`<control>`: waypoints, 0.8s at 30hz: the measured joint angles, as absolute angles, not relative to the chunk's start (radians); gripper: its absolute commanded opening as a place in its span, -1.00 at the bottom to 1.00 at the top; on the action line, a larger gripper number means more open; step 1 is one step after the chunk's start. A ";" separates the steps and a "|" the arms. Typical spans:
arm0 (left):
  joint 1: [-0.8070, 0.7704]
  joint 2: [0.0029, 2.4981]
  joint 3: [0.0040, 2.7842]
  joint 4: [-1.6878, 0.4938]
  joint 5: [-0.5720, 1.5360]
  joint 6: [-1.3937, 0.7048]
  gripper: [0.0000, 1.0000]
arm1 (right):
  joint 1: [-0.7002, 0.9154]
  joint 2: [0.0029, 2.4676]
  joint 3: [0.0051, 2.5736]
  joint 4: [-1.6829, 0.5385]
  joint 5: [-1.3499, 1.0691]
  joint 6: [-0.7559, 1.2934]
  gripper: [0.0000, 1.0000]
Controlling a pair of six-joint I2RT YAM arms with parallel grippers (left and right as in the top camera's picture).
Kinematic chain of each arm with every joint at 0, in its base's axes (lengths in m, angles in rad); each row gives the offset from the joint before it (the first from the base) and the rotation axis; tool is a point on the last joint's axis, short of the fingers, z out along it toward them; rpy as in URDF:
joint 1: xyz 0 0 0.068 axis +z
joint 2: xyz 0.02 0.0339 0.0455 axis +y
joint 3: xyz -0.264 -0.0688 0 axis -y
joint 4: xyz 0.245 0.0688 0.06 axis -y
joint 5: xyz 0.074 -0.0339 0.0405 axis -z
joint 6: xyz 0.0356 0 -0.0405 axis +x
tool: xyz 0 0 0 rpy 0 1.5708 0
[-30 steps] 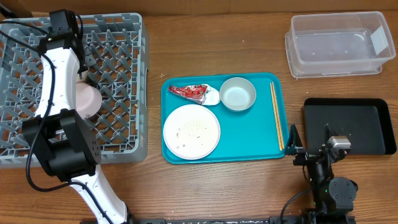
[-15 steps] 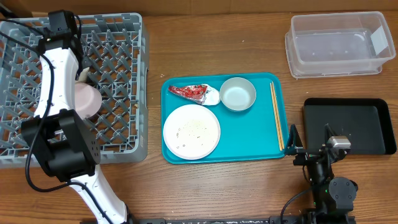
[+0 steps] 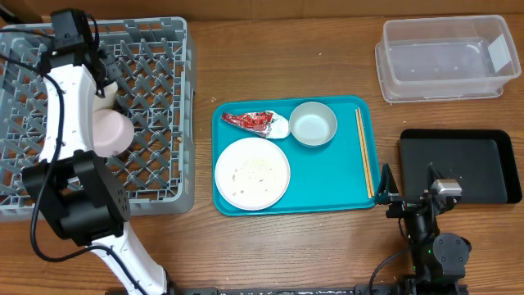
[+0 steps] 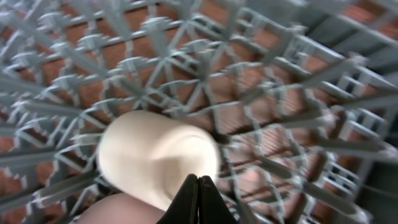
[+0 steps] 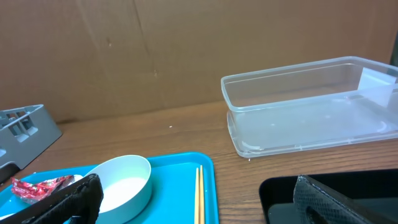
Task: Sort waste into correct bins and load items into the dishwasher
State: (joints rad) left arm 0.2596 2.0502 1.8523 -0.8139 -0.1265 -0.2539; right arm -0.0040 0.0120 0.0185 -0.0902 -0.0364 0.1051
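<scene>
Grey dish rack (image 3: 155, 176) holds the white cup (image 4: 155, 158) on its side; our left gripper (image 4: 199, 185), pinched closed and empty, should rise clear of the lattice. Right gripper (image 5: 196, 202) gapes, empty.

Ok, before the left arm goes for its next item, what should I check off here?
1. Left gripper free: ok, jaws shut on nothing.
2. White cup in dish rack: ok, resting on the lattice.
3. Pinkish bowl in rack: ok.
4. Right gripper open, empty: ok.
5. Plate free of rice grains: not ok.
6. Red wrapper binned: not ok, on teal tray.
</scene>
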 measured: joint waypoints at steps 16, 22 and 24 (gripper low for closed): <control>0.292 2.048 1.852 -0.846 -0.096 -0.201 -0.92 | -0.004 0.012 0.019 -0.091 -0.036 0.105 0.99; 0.301 2.048 1.852 -0.847 -0.060 -0.171 -0.92 | -0.004 0.012 0.019 -0.090 -0.036 0.104 0.99; 0.301 2.049 1.852 -0.849 -0.054 -0.156 -0.92 | -0.004 0.012 0.019 -0.090 -0.037 0.104 0.99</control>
State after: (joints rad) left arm 0.3012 2.0495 1.8523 -0.8490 -0.0544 -0.1562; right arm -0.0040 0.0120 0.0185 -0.0902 -0.0368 0.1043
